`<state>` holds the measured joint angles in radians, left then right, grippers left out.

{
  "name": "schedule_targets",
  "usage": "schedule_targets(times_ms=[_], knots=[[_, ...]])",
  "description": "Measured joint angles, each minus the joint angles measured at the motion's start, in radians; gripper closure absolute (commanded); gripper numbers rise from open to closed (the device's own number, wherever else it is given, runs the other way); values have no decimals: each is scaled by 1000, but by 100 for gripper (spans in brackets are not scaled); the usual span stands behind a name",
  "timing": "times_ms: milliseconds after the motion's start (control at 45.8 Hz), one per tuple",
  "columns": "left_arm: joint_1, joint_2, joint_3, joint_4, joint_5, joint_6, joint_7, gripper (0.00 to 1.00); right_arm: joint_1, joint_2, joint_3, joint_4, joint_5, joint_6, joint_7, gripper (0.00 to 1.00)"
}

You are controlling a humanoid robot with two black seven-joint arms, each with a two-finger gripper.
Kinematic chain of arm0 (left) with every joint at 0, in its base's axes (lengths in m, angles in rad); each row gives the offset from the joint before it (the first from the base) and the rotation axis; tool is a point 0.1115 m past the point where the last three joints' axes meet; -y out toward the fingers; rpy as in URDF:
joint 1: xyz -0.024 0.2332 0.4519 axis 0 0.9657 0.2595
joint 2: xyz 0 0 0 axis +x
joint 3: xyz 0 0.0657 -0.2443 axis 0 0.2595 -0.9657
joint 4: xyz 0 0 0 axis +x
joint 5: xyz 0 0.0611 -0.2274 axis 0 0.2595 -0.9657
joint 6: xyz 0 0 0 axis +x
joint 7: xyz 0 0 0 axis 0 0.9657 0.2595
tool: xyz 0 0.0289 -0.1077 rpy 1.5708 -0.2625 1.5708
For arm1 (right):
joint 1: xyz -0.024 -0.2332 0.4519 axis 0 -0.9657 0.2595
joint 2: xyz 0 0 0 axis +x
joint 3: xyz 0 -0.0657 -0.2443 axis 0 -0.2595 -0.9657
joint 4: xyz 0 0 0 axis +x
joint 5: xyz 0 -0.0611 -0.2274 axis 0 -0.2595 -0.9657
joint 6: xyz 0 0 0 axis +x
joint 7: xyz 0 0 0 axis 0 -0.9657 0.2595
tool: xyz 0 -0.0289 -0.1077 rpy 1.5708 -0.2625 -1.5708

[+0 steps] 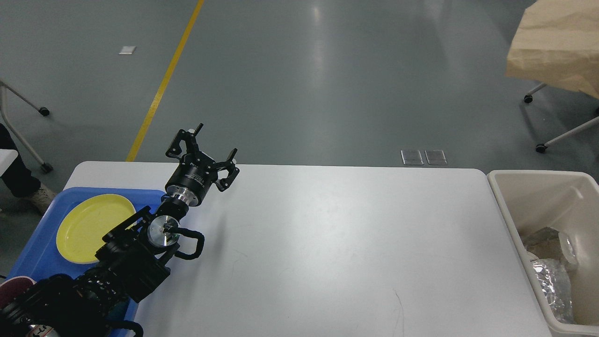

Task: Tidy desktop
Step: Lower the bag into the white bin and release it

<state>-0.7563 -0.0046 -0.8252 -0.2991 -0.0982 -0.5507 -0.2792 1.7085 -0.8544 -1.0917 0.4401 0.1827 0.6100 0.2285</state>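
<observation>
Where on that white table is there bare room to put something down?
Nearly all of the desktop is bare, from the left tool across to the beige bin at its right end. The left end is crowded: the blue tray with a yellow plate, and the arm over it.

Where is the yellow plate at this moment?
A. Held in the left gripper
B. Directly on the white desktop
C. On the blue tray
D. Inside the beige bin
C: the yellow plate lies flat on the blue tray, at the left end of the desktop.
</observation>
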Motion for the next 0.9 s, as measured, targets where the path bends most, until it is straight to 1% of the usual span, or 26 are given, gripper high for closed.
schedule_targets(times_ms=[197, 328, 437, 568, 678, 896], knots=[[0, 0, 0, 0, 0, 0, 0, 2, -212, -2, -8, 2, -53, -144, 2, 100], [0, 0, 0, 0, 0, 0, 0, 2, -319, 2, -7, 0, -164, -286, 4, 100], [0, 0, 0, 0, 0, 0, 0, 2, -411, 18, -2, -1, -247, -430, 6, 100], [0, 0, 0, 0, 0, 0, 0, 2, -509, 52, 1, -1, -298, -542, 7, 100], [0, 0, 0, 0, 0, 0, 0, 2, -568, 75, 1, -1, -373, -590, 7, 100], [0, 0, 0, 0, 0, 0, 0, 2, -667, 133, 5, -1, -525, -604, 6, 100]])
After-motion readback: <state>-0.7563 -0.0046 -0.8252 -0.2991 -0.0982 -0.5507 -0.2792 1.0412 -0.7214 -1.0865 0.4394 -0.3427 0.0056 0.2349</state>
